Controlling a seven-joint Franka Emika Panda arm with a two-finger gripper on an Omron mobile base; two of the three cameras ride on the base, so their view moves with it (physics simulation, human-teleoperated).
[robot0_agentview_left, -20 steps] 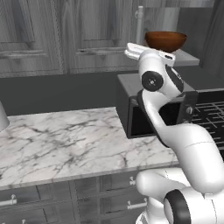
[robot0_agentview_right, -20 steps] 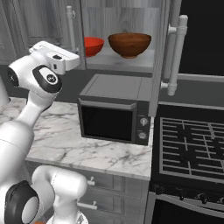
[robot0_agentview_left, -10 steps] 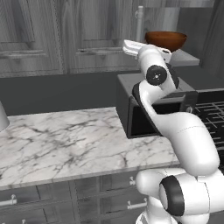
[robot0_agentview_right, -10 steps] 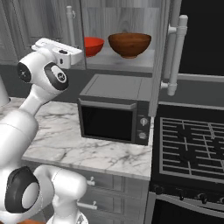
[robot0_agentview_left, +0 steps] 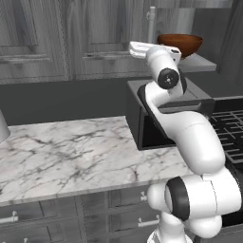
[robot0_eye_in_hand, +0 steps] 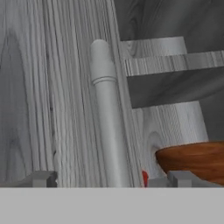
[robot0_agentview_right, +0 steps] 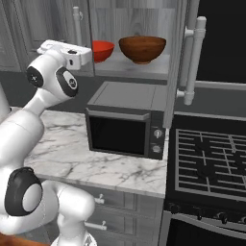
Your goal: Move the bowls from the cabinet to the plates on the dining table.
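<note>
The cabinet [robot0_agentview_right: 129, 19] stands with its right door [robot0_agentview_right: 178, 57] swung open. On its grey shelf [robot0_agentview_right: 129, 69] sit the red bowl [robot0_agentview_right: 103, 49] and, right of it, the brown bowl [robot0_agentview_right: 142, 48]. The brown bowl [robot0_agentview_left: 180, 42] also shows just behind my white hand [robot0_agentview_left: 154, 50]. My hand [robot0_agentview_right: 65, 50] hovers at shelf height, left of the red bowl. In the hand view my gripper [robot0_eye_in_hand: 111, 179] is open and empty, facing the left door's bar handle [robot0_eye_in_hand: 105, 113]. The brown bowl [robot0_eye_in_hand: 192, 159] lies to the right, with a red sliver [robot0_eye_in_hand: 145, 177] beside the door edge. The plates are out of view.
A black microwave [robot0_agentview_right: 127, 127] stands on the marble counter [robot0_agentview_left: 71, 152] right under the shelf. A black stove [robot0_agentview_right: 211, 163] lies to the right. The open door's long handle [robot0_agentview_right: 192, 57] juts out at bowl height. Drawers [robot0_agentview_left: 57, 218] run below the counter.
My hand has risen a little and drawn closer to the cabinet, with the arm standing more upright. The bowls have not moved, and the jaws have stayed wide.
</note>
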